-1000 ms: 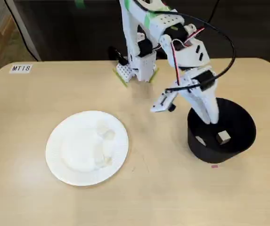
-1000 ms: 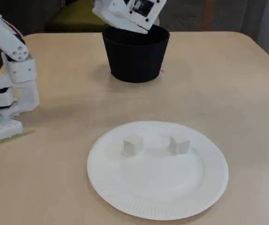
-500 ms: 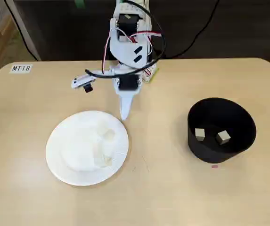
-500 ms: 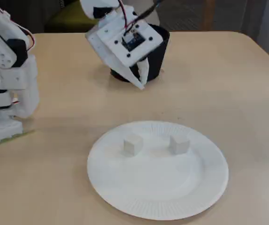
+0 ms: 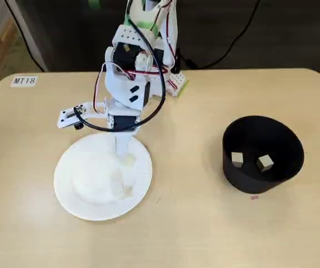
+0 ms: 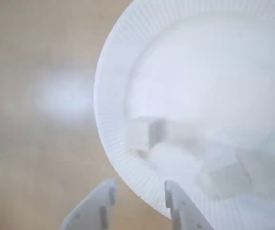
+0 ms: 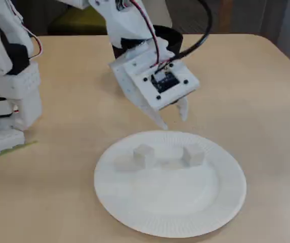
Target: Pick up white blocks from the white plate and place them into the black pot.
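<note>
The white plate (image 5: 79, 192) lies left of centre on the table. Two white blocks (image 7: 143, 154) (image 7: 193, 154) sit on its far part; they show blurred in the wrist view (image 6: 139, 134) (image 6: 223, 178). My gripper (image 7: 171, 116) hovers just above the plate's rim (image 7: 134, 144), near the two blocks, open and empty. It shows over the rim in the wrist view (image 6: 139, 203) too. The black pot (image 5: 249, 181) stands to the right and holds two more white blocks (image 5: 237, 159) (image 5: 265, 162). In a fixed view the pot (image 7: 170, 35) is mostly hidden behind the arm.
The arm's base (image 7: 8, 101) stands at the table's back edge. A label reading MT18 (image 5: 24, 81) is stuck at the back left corner. A small pink mark (image 5: 254, 197) lies in front of the pot. Cables run behind the table.
</note>
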`<state>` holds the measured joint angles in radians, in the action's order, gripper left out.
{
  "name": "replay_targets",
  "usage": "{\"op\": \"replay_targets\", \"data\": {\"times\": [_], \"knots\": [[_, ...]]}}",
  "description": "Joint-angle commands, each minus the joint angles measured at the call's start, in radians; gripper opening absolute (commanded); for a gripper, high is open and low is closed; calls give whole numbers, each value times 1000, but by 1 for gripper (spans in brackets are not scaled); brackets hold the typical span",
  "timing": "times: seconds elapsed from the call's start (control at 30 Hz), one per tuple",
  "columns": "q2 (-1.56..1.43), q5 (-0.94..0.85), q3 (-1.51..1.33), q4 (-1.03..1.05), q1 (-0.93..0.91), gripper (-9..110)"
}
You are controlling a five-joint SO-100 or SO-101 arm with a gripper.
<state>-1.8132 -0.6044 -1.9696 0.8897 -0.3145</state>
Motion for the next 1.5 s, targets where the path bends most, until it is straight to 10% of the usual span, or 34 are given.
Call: {"op": "replay_targets", "data": {"times": [0.0, 0.7, 1.13, 1.47], "knots": [[60, -17, 106, -14, 2, 21], [433, 11, 365, 54, -18, 26], [523, -23, 416, 31, 8, -2], [328, 15, 425, 0, 25, -2]]}}
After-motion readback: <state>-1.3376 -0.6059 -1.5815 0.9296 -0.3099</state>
